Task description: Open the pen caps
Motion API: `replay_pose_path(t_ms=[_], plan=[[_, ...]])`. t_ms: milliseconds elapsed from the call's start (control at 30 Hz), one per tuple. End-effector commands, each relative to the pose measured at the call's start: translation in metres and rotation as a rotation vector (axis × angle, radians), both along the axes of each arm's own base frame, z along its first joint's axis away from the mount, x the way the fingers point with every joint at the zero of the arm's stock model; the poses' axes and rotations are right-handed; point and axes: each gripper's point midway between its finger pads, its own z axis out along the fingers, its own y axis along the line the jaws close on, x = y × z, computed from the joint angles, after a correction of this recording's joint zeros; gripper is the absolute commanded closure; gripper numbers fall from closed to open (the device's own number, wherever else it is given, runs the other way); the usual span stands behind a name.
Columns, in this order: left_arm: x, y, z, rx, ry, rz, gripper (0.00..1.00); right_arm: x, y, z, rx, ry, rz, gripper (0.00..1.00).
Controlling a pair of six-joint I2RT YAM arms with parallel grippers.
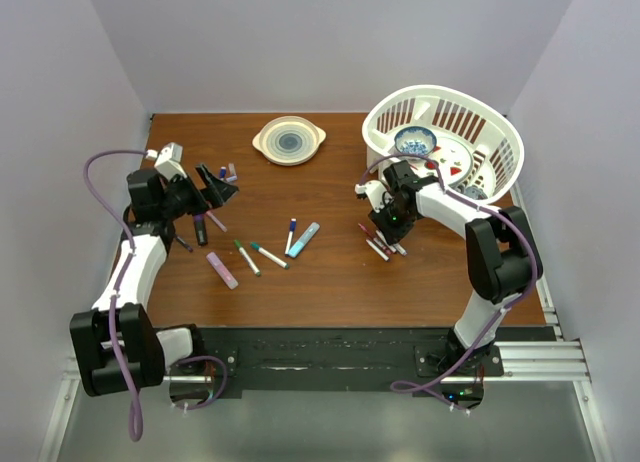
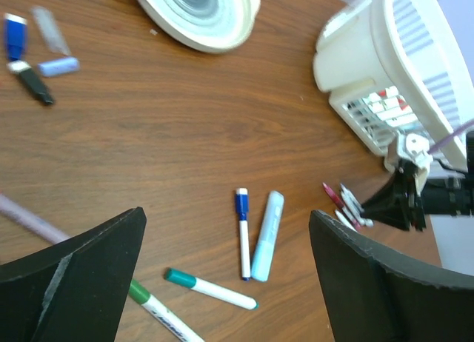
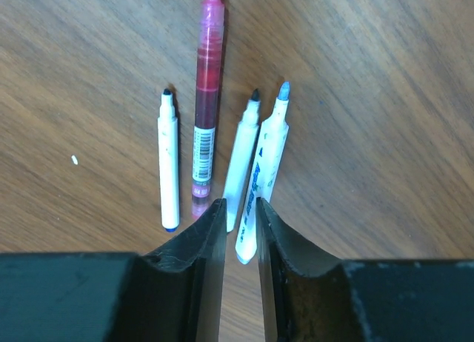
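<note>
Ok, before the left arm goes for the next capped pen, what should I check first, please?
1. Left gripper open and empty: ok.
2. Blue cap sits on its white pen, in plain view: ok.
3. That pen apart from the light blue highlighter: cannot tell, they nearly touch at one end.
4. Four pens below the right arm uncapped: ok.
5. Right gripper clear of them: cannot tell, two pen ends run under its fingers.

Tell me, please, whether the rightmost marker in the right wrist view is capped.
Uncapped: the marker shows its bare blue felt tip.
</note>
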Motion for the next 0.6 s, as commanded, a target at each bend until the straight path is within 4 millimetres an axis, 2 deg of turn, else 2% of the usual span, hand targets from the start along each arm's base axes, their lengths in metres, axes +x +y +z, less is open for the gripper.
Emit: replay_pose_path(t_ms=[0, 67, 100, 133, 267, 333, 433, 467, 533, 567], plan=[[-0.002, -0.036, 0.003, -0.006, -0.036, -0.172, 0.05, 0.003, 0.01, 0.032, 0.065, -0.064, 0.038, 0.73], [-0.007, -0.057, -0.012, 0.018, 0.039, -0.231, 0.09, -0.002, 0.02, 0.041, 0.127, -0.064, 0.073, 0.71], [-0.007, -0.061, -0.019, 0.055, 0.052, -0.248, 0.12, -0.003, 0.024, 0.05, 0.156, -0.077, 0.088, 0.69], [-0.015, -0.071, -0.029, 0.073, 0.104, -0.278, 0.14, -0.005, 0.029, 0.056, 0.185, -0.081, 0.114, 0.68], [-0.022, -0.104, -0.059, 0.206, 0.198, -0.309, 0.33, -0.019, 0.048, 0.085, 0.316, -0.104, 0.201, 0.62], [-0.024, -0.114, -0.068, 0.257, 0.232, -0.291, 0.37, -0.026, 0.055, 0.101, 0.377, -0.136, 0.236, 0.6], [-0.021, -0.133, -0.085, 0.381, 0.286, -0.254, 0.42, -0.031, 0.062, 0.114, 0.437, -0.173, 0.265, 0.59], [-0.014, -0.142, -0.091, 0.453, 0.291, -0.23, 0.44, -0.031, 0.063, 0.121, 0.451, -0.199, 0.273, 0.59], [-0.015, -0.145, -0.103, 0.548, 0.355, -0.204, 0.49, -0.033, 0.065, 0.124, 0.466, -0.205, 0.28, 0.59], [-0.004, -0.152, -0.107, 0.608, 0.357, -0.177, 0.5, -0.034, 0.065, 0.126, 0.47, -0.208, 0.283, 0.58]])
